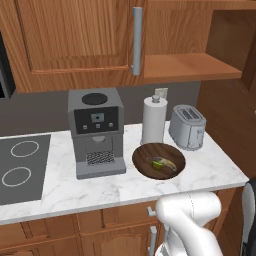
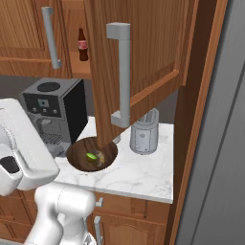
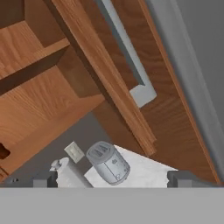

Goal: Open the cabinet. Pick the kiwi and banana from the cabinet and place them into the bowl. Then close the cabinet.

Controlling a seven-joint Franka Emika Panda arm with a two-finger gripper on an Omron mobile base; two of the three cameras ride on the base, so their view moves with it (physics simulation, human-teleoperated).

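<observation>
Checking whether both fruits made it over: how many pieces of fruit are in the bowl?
2: the kiwi and the banana lie side by side in the bowl.

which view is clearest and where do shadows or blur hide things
Left base view: sharp, even light; the bowl with banana and kiwi reads clearly. Right base view: the open cabinet door cuts across the bowl's far rim, and the fruit looks small and soft. Hand view: tilted; toaster crisp, open gripper fingertips at the bottom.
</observation>
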